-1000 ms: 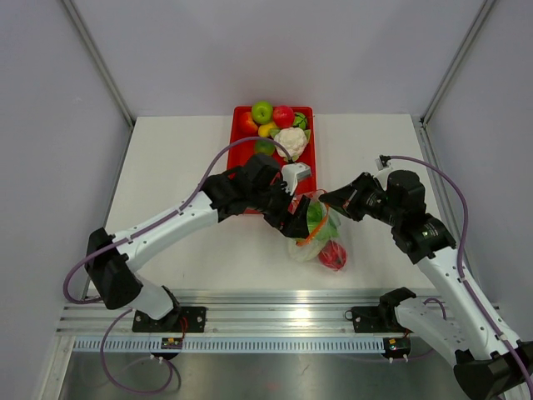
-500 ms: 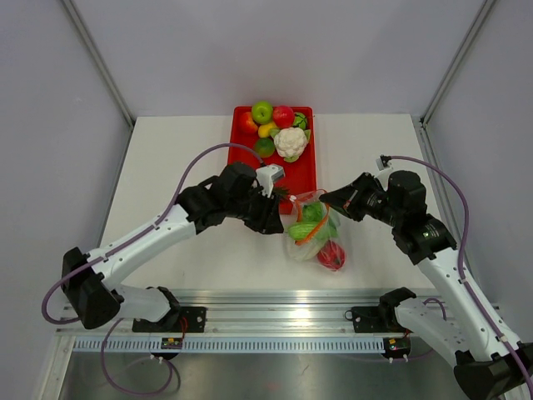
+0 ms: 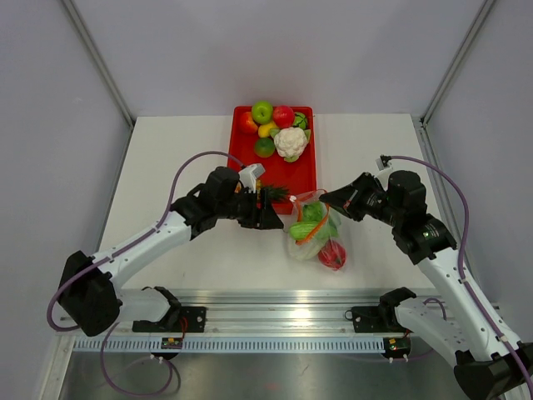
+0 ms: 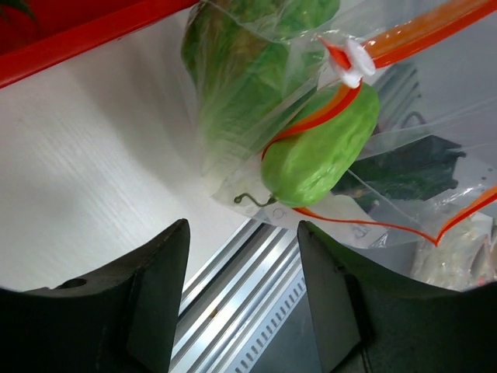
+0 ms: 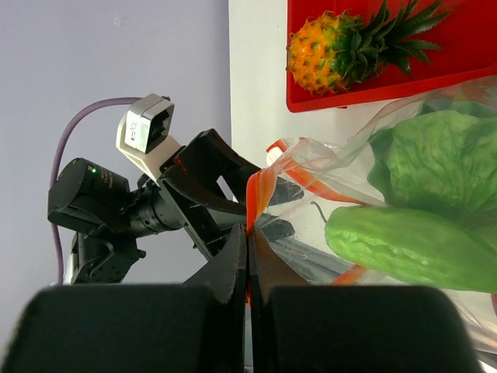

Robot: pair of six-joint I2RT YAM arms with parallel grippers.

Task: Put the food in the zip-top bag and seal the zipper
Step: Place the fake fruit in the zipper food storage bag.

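Item: clear crinkly zip-top bag (image 3: 310, 242), lying at the front middle of the white worktop (image 3: 166, 167), just off the near right corner of the red rectangular tray (image 3: 305, 171). Contents, as we judge them, all inside: leafy green lettuce (image 3: 315, 212), short green cucumber piece (image 3: 310, 229), red round tomato (image 3: 332, 255). Its orange-red zipper strip (image 5: 260, 194) gapes; sealing remains. We record the right hand (image 5: 247, 237) pinched shut on that strip, and the left hand (image 4: 242, 233) parted and empty, just left of the bag. Room: bare worktop to both sides; the front edge is near.
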